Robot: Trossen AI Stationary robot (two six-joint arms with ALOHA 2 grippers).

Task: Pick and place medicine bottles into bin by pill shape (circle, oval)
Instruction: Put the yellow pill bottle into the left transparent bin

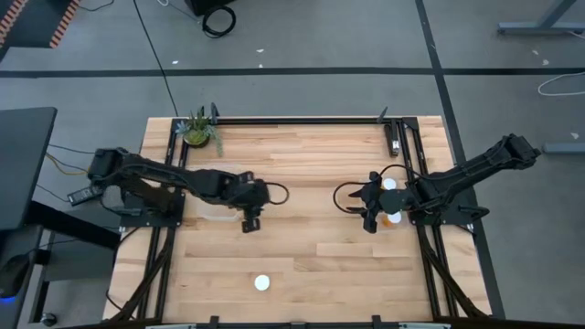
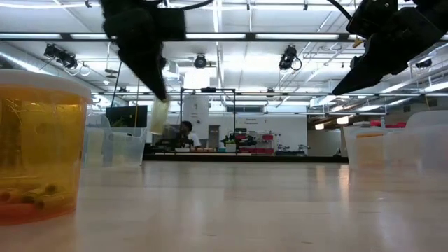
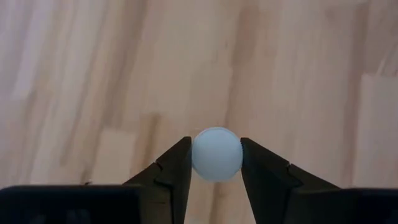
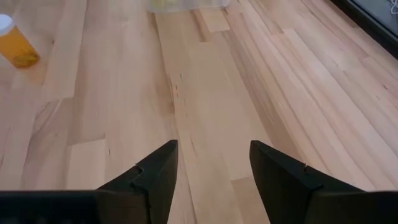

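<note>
The left gripper [image 3: 216,163] hangs above the desk [image 1: 311,265] left of centre, clamped on a medicine bottle [image 3: 216,154] — white cap showing. The right gripper [image 4: 213,163], at three o'clock, stands apart and empty beside more bottles [image 1: 391,217]; another bottle [image 1: 262,282] stands alone at six o'clock.

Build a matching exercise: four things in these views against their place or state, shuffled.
Things:
1. left gripper
2. right gripper
3. plant
4. lone bottle

Place or state:
A. open, empty
B. table corner on the left arm's side
C. standing alone, untouched
D. shut on capped bottle

Pairs: 1-D, 2-A, 3-B, 4-C
</note>
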